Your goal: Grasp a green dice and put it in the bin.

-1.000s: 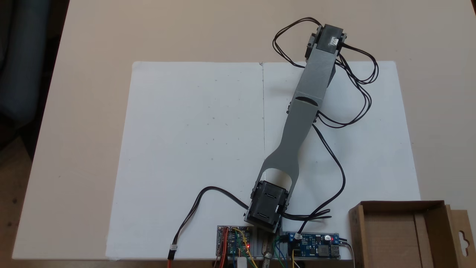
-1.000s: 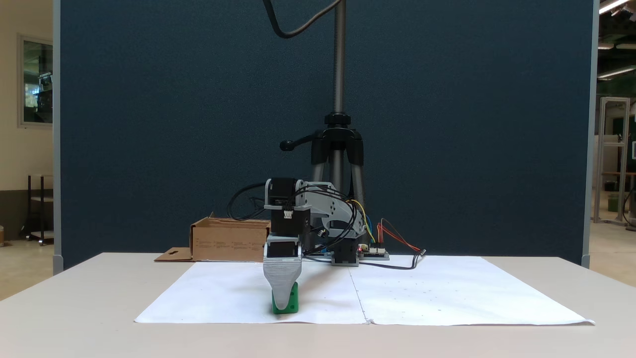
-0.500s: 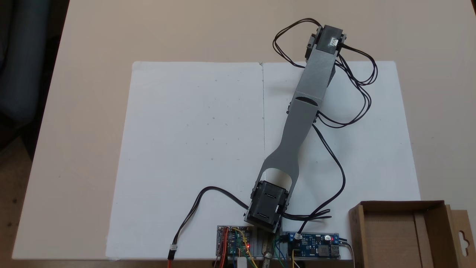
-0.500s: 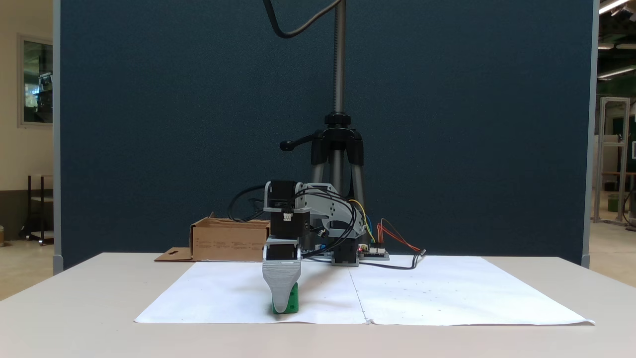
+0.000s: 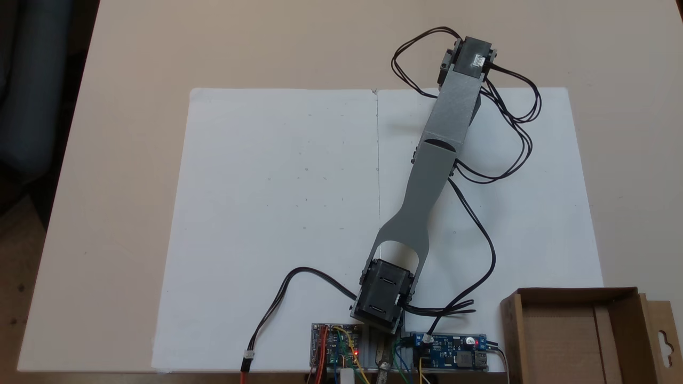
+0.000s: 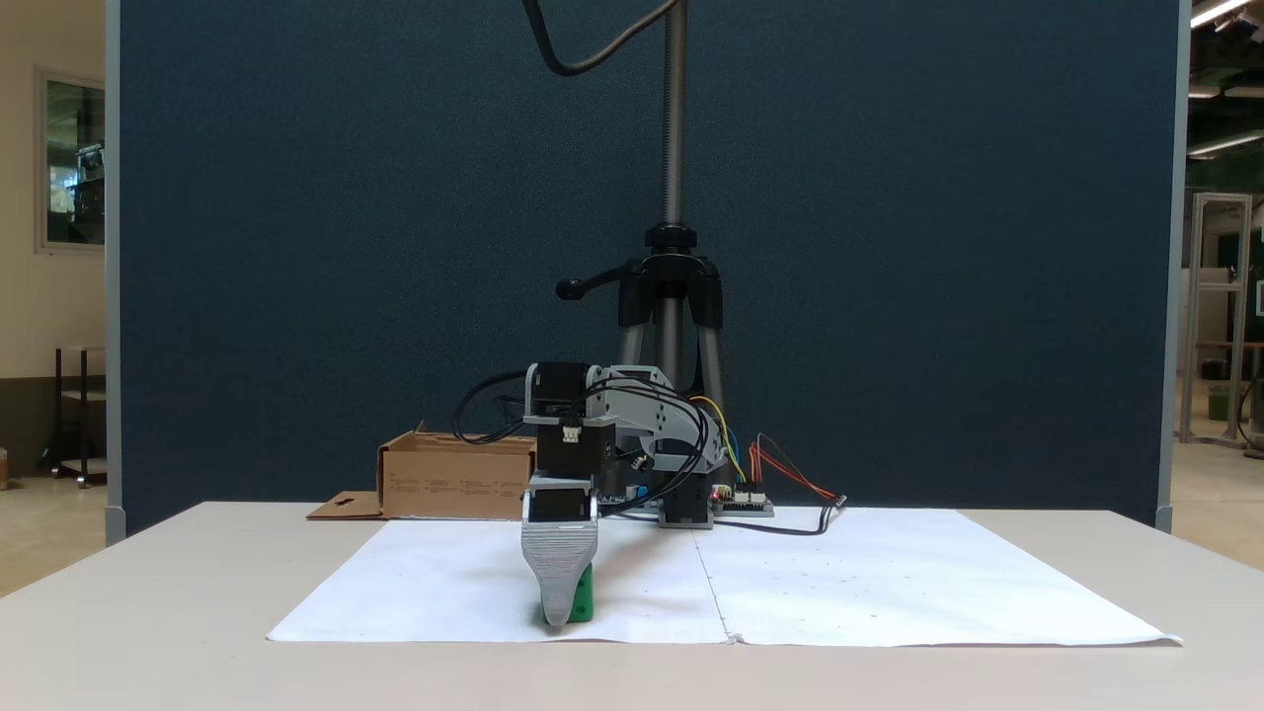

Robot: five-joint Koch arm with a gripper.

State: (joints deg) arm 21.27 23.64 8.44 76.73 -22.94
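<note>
The small bright green cube-shaped dice [image 6: 583,597] sat on the white paper sheet [image 6: 889,583] near that sheet's front edge, in the fixed view from table level. Most of it was hidden behind the grey, tapering plastic gripper [image 6: 556,614], whose one visible finger [image 6: 559,563] pointed straight down with its tip at the paper. The second jaw lay behind the first, so I could not tell whether the fingers were apart or closed on the dice.

In the fixed view from above, the grey arm [image 5: 435,165] stretched from its base at the bottom edge diagonally toward the far right part of the paper [image 5: 277,186], ending at a black servo block [image 5: 472,53] past the sheet's top edge; the dice was covered by it. Black cables [image 5: 512,138] looped beside the arm.

The shallow brown cardboard bin [image 5: 509,325] stood at the lower right corner, well apart from the dice, its flap with a hang-hole [image 5: 664,341] on the right. In the table-level view the bin [image 6: 454,479] stood behind and to the left of the gripper.
</note>
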